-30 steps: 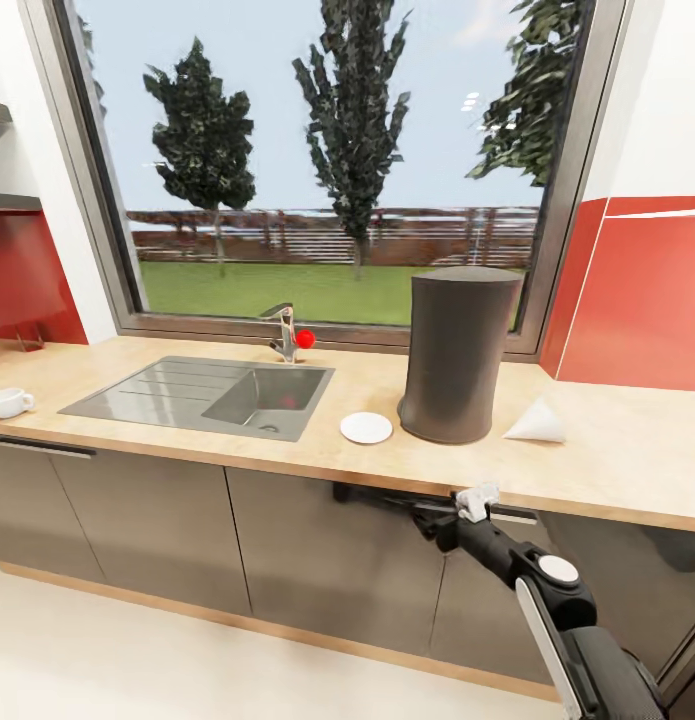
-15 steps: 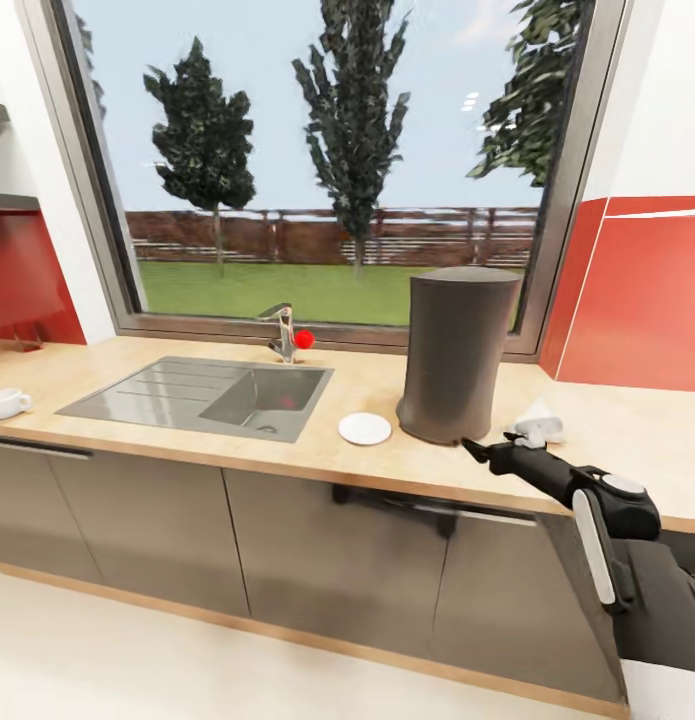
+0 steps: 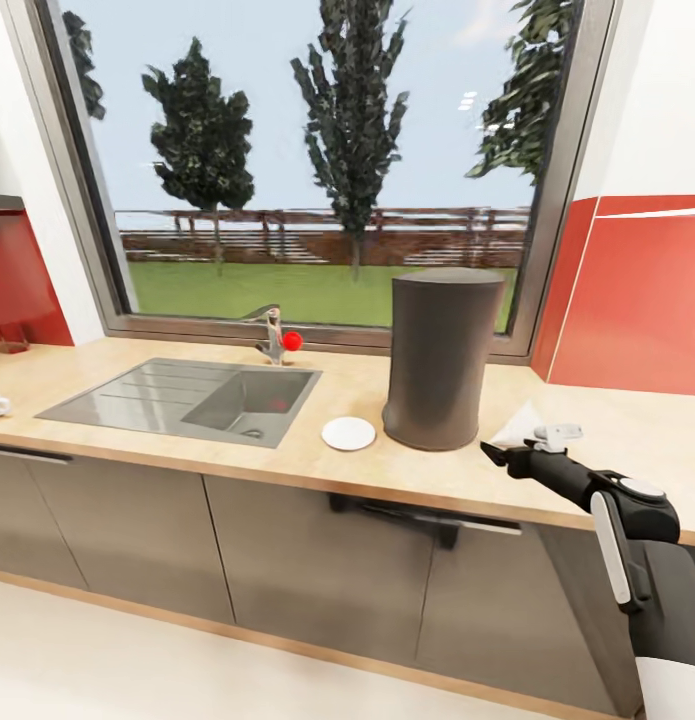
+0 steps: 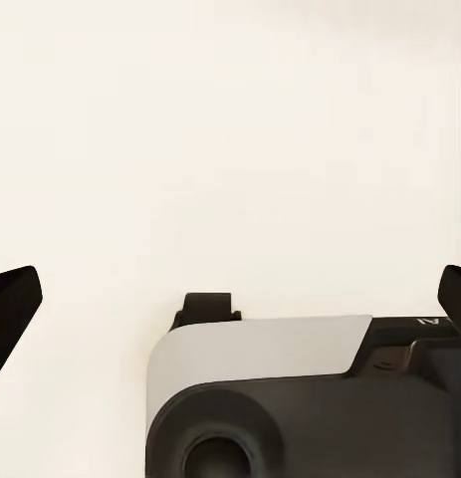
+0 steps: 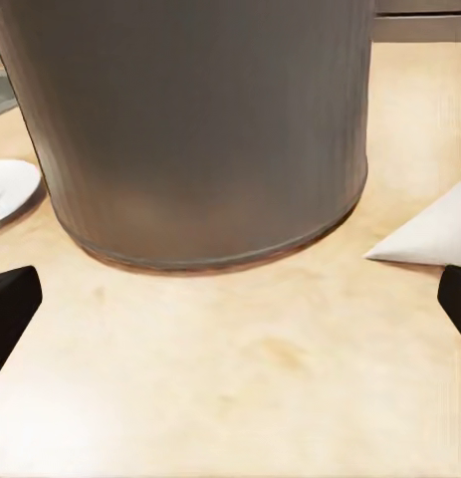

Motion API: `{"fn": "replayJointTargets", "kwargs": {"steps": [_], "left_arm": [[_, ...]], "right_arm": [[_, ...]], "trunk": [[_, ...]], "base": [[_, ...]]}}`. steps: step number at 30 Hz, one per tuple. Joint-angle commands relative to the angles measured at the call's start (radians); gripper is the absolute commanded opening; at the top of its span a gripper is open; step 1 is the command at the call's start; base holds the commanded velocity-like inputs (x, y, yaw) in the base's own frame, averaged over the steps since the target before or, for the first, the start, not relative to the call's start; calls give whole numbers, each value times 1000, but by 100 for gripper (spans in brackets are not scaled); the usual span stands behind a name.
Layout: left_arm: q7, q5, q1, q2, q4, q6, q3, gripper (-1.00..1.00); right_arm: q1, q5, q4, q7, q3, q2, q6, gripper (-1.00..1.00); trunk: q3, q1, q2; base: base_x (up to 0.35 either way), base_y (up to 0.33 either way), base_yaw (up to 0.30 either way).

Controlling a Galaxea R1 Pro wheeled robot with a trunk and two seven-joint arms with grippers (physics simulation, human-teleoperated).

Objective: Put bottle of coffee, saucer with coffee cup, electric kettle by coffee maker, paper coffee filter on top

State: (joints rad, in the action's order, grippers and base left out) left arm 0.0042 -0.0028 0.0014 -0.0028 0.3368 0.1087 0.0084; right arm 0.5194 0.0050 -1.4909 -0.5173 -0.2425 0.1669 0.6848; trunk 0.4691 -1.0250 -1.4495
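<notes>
My right gripper [image 3: 492,452] hovers over the front edge of the long tan wood-grain countertop [image 3: 407,470], its fingertips [image 5: 11,309] set wide apart, jaws open with nothing between them. Straight ahead stands the tall dark grey cylindrical coffee maker [image 3: 440,357]. The small white paper cone filter [image 3: 515,428] lies on its side just beside the machine's right, near my wrist. The flat round white saucer [image 3: 348,433] sits just left of the machine. My left gripper [image 4: 230,299] faces a pale floor, jaws open.
</notes>
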Motion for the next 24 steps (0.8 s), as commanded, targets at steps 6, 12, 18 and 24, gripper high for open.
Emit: {"fn": "replayJointTargets", "kwargs": {"steps": [6, 12, 18, 24], "left_arm": [[0, 0, 0, 0, 1, 2, 1, 100], [0, 0, 0, 0, 1, 2, 1, 100], [0, 0, 0, 0, 1, 2, -1, 100], [0, 0, 0, -1, 1, 2, -1, 100]], "right_arm": [[1, 0, 6, -7, -1, 0, 6, 100], [1, 0, 7, -10, -1, 0, 6, 100], [1, 0, 7, -7, 0, 0, 5, 100], [1, 0, 8, -4, 0, -1, 4, 100]], "trunk": [[1, 0, -1], [1, 0, -1], [1, 0, -1], [1, 0, -1]], "base": [[8, -42, 0], [57, -187, 0], [70, -156, 14], [18, -44, 228]]}}
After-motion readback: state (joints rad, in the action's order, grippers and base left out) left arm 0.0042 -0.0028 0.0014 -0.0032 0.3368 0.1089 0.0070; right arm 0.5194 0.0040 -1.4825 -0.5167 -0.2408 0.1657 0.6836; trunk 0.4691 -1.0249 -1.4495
